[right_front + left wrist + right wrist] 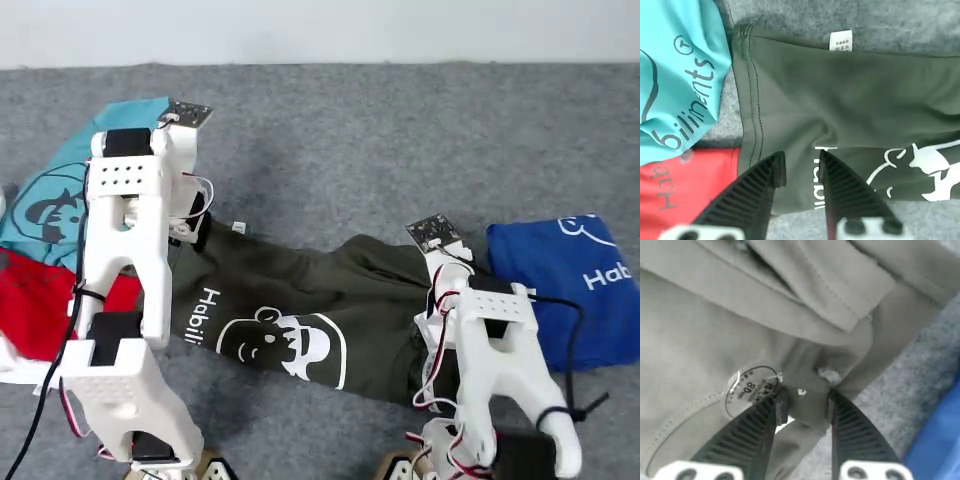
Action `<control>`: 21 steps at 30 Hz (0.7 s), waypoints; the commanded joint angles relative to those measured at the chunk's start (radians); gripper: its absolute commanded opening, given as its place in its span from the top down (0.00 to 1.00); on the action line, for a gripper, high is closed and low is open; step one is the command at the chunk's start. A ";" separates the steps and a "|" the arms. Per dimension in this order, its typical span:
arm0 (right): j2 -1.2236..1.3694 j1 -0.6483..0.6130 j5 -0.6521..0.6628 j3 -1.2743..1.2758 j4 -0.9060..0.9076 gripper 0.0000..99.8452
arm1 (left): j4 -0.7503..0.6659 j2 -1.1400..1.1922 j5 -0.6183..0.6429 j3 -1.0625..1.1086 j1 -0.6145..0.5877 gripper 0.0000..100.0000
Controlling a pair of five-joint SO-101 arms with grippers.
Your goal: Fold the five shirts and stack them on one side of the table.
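A dark olive shirt (300, 290) with a white print lies spread across the middle of the grey table. My left gripper (801, 167) is at its hem end (752, 125), beside the white lettering, part open above the cloth. At the collar end, my right gripper (804, 402) is closing on bunched olive fabric (805, 360) next to the round size print (751, 390). A folded blue shirt (575, 290) lies at the right of the table. A teal shirt (45, 190) and a red shirt (30, 300) lie at the left.
The teal shirt (675, 75) and red shirt (685, 192) lie close against the olive hem. A white care tag (841, 40) sticks out at the olive shirt's edge. Bare grey table (400, 130) stretches behind the shirts.
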 commanded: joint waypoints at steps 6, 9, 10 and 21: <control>0.027 -0.012 -0.002 -0.025 -0.048 0.96 | 0.017 -0.046 0.009 -0.005 0.003 0.88; 0.027 -0.012 0.000 -0.038 -0.045 0.98 | 0.017 -0.046 0.009 -0.005 0.003 0.88; 0.027 -0.012 0.002 -0.040 -0.050 0.98 | 0.017 -0.046 0.009 -0.005 0.003 0.88; 0.038 0.200 0.183 -0.124 -0.053 0.99 | 0.018 -0.046 0.009 -0.004 0.008 0.88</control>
